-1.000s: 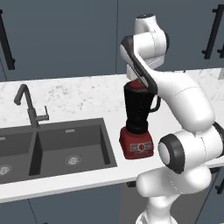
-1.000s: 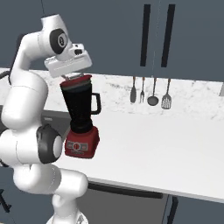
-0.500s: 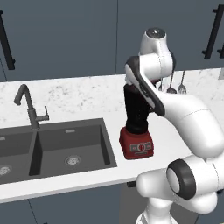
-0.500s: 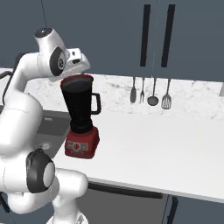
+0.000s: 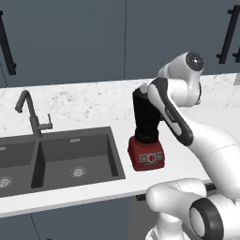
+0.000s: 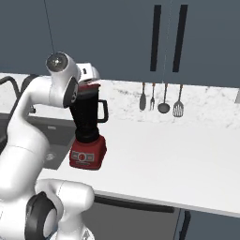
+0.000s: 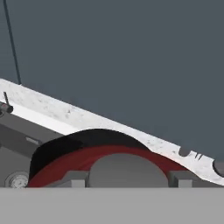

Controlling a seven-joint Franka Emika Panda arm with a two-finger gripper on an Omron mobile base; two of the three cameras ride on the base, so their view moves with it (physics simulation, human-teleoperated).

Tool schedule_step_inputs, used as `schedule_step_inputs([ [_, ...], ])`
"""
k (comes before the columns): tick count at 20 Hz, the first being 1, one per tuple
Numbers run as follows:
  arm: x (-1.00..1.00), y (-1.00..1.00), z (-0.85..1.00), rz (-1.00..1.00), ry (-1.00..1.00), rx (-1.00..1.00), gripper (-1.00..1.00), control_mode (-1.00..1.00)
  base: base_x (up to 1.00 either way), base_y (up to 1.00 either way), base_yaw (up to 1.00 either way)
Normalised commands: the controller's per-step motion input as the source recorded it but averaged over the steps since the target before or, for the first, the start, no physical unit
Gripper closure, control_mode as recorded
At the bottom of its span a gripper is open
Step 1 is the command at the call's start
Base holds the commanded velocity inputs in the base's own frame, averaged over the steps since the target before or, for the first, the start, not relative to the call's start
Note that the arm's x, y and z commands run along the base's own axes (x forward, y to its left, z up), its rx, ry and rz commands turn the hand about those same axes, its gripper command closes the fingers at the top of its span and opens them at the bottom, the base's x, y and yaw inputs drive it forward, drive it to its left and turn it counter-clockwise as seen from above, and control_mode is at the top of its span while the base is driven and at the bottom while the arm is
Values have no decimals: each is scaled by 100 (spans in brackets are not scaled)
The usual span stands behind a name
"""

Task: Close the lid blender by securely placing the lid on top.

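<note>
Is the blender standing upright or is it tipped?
Upright. The blender stands with its red base flat on the counter and its dark jar straight above it.

**Dark Kitchen, Pale Stone**

A white speckled stone surface [image 5: 84, 103] runs beneath flat slate-blue wall cabinets [image 5: 70, 42] with black bar handles [image 6: 156, 37]. A dark grey double sink [image 5: 56, 159] with a curved metal faucet [image 5: 30, 115] sits left. Four metal utensils [image 6: 160, 99] hang against the backsplash.

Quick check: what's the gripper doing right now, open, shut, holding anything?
Gripper: shut on the lid, the red disc seen just ahead of the fingertips over the blender jar.
</note>
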Motion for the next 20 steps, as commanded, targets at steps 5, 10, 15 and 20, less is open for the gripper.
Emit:
schedule_step_inputs([
  [5, 0, 0, 31, 0, -15, 11, 100, -100, 0, 0, 0],
  [10, 1, 0, 51, 0, -9, 8, 100, -100, 0, 0, 0],
  [15, 13, 0, 16, 0, 3, 8, 100, -100, 0, 0, 0],
  [20, 53, -2, -100, 2, 13, 14, 100, -100, 0, 0, 0],
])
